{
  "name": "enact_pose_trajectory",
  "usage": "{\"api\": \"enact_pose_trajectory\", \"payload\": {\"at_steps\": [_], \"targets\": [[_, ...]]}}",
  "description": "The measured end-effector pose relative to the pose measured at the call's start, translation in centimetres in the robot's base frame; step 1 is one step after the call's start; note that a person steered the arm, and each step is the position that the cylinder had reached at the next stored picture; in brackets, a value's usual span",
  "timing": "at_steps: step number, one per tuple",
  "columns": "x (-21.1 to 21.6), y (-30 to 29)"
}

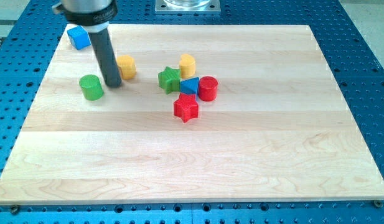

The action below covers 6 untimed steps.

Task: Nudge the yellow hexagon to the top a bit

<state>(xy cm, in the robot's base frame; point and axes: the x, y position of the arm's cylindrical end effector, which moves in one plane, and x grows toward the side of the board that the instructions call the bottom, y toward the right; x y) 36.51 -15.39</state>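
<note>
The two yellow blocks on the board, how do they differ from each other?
The yellow hexagon sits at the view's left, right beside my tip; the other yellow block is far from it. The hexagon stands alone; the other adjoins the green star and blue block. The hexagon looks more orange. Both are small and upright.

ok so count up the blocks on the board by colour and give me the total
Blue: 2, a cube and a small block
Yellow: 2, the hexagon and another block
Green: 2, a cylinder and a star
Red: 2, a cylinder and a star
Total: 8
</note>
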Motion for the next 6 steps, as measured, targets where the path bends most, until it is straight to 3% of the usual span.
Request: {"api": "enact_pose_trajectory", "payload": {"at_steps": [1, 2, 6], "targets": [[-4.1, 2.3], [-6.2, 11.9], [-8.3, 16.4]]}}
